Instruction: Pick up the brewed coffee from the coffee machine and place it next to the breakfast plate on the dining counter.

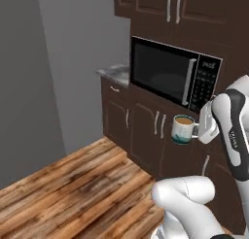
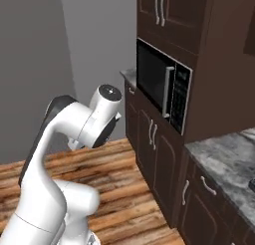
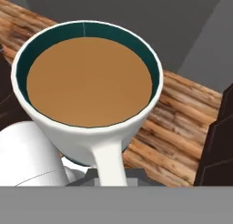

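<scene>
The brewed coffee [image 1: 183,128] is a white mug with a teal-green lower band, full of brown liquid. It hangs upright in the air in front of the dark cabinets, below the microwave. My gripper [image 1: 199,130] is shut on its side handle from the right. In the hand view the brewed coffee [image 3: 88,82] sits close, seen from above, with its handle [image 3: 110,166] running down towards the hand. Wood floor lies far beneath it. The coffee machine and the breakfast plate are out of view.
A black microwave [image 1: 172,73] is built into the tall dark brown cabinets [image 1: 146,121]. A grey marbled top [image 2: 226,162] on dark wood cabinets lies at the lower right of the right base view. Brown wood plank floor [image 1: 73,184] stretches to the left, up to grey walls.
</scene>
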